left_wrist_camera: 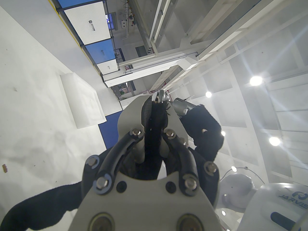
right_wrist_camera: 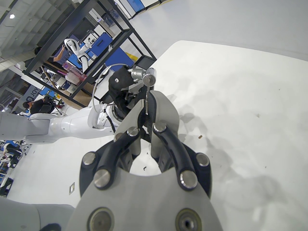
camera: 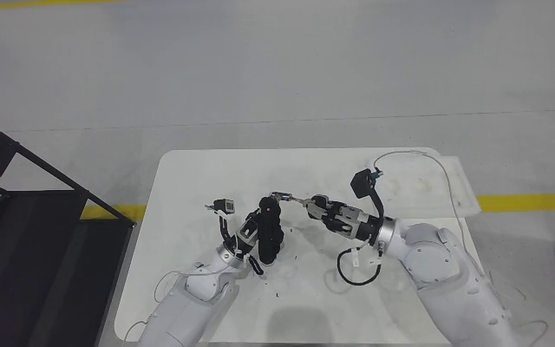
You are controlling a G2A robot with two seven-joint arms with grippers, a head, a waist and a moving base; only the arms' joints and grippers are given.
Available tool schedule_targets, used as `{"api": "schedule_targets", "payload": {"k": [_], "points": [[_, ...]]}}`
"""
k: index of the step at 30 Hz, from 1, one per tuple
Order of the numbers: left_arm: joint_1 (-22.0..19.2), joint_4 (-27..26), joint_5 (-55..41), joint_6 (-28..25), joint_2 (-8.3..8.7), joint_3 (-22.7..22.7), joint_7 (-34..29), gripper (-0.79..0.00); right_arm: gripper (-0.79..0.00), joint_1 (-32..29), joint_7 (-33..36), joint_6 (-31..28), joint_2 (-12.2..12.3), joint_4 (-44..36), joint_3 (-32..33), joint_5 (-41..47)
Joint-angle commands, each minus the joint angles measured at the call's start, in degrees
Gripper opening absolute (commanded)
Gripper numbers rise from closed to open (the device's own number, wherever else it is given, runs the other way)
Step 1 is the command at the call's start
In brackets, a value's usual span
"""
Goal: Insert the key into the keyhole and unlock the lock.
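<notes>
The left gripper [left_wrist_camera: 156, 104] is closed on the lock [right_wrist_camera: 149, 76] above the table [camera: 217, 173] centre. The right gripper [right_wrist_camera: 147, 100], at its 3 o'clock, pinches the key [right_wrist_camera: 147, 91], whose tip meets the keyhole [right_wrist_camera: 149, 81].

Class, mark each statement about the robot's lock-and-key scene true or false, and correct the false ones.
1. The right gripper is shut on the key. True.
2. The key's tip is at the keyhole of the lock. True.
3. The lock lies flat on the table. False: the left gripper holds it up off the table.
4. The left gripper is open and empty. False: it is shut on the lock.
</notes>
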Motion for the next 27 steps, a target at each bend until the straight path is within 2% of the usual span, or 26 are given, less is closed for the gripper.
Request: {"api": "schedule_targets", "payload": {"k": [1, 27], "points": [[0.0, 0.0, 0.0, 0.0, 0.00, 0.0, 0.0, -0.785, -0.785, 0.4, 0.7, 0.4, 0.0, 0.1, -0.1, 0.5], [0.0, 0.0, 0.0, 0.0, 0.00, 0.0, 0.0, -0.785, -0.785, 6.4, 7.4, 4.2, 0.1, 2.5, -2.5, 5.1]]}}
